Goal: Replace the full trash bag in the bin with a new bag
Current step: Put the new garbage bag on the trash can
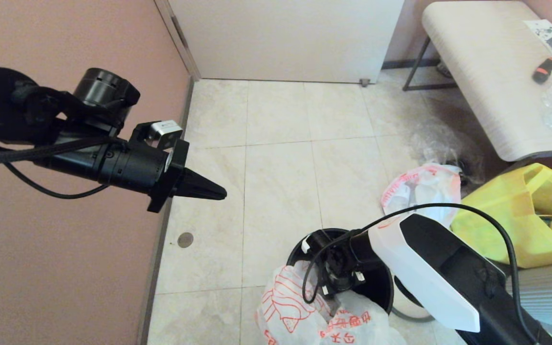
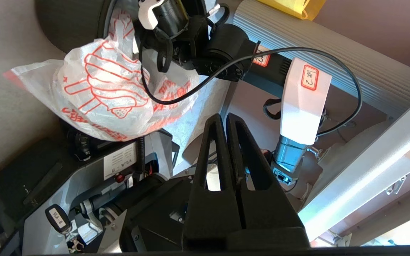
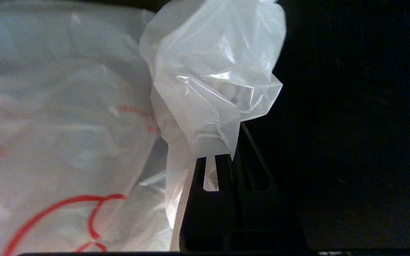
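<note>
The black bin [image 1: 385,287] stands on the floor tiles just in front of me. My right gripper [image 3: 230,156] reaches down into it, shut on a bunched fold of the new bag [image 3: 208,78]. The rest of the new bag [image 1: 295,306], white with a red figure drawing, spills over the bin's near-left rim. In the left wrist view the new bag [image 2: 101,92] hangs from the bin [image 2: 69,21]. The full trash bag [image 1: 422,187] lies on the floor beyond the bin, to the right. My left gripper [image 1: 221,193] is held high at the left, shut and empty.
A yellow tote [image 1: 520,215] sits on the floor right of the bin. A white table [image 1: 487,72] with bottles stands at the back right. A thin grey hoop [image 1: 410,317] lies by the bin's right side. The pink wall [image 1: 65,263] runs along the left.
</note>
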Tool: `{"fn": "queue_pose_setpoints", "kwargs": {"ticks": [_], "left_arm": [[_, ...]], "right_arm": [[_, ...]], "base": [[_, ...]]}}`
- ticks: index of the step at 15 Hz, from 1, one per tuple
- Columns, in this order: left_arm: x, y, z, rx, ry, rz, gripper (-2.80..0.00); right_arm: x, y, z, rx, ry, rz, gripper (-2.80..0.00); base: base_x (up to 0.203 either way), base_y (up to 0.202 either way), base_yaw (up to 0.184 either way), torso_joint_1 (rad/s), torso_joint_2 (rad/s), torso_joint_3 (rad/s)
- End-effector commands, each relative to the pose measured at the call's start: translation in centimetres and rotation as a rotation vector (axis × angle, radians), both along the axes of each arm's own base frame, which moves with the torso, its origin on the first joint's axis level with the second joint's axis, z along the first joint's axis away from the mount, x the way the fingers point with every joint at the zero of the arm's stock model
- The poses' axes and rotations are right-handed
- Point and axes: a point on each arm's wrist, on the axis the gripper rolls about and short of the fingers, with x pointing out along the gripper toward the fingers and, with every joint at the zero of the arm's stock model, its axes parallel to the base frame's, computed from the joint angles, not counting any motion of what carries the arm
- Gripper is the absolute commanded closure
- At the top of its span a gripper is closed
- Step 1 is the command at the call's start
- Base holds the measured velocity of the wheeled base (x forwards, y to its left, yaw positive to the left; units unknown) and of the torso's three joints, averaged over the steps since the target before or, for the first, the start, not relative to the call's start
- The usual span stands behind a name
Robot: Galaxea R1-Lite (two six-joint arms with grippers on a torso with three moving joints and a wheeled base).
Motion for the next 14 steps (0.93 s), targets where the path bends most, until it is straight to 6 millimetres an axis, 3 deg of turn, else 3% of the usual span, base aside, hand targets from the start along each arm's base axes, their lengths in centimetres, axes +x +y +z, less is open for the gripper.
{"fn": "queue_pose_setpoints", "kwargs": {"ticks": [1,4,7,11,14], "left_arm": [[0.0,0.0,0.0,-0.003,0.006,-0.001,0.00],[0.0,0.0,0.0,-0.003,0.007,-0.002,0.00],[0.0,0.0,0.0,-0.003,0.006,-0.003,0.00],[-0.2,0.0,0.1,-0.004,0.003,-0.003,0.00],[-0.2,-0.1,0.1,-0.004,0.003,-0.004,0.00]], "right_arm": [[-0.3,-0.2,-0.2,-0.023,0.033,-0.002,0.00],[-0.8,-0.4,-0.7,-0.057,0.071,-0.001,0.00],[-1.8,0.0,0.8,-0.027,0.044,-0.016,0.00],[-3.3,1.0,1.6,0.088,-0.111,0.004,0.00],[-4.5,0.8,1.4,0.079,-0.132,0.009,0.00]], "base": [[0.000,0.000,0.000,0.000,0.00,0.000],[0.000,0.000,0.000,0.000,0.00,0.000],[0.000,0.000,0.000,0.000,0.00,0.000],[0.000,0.000,0.000,0.000,0.00,0.000],[0.000,0.000,0.000,0.000,0.00,0.000]]}}
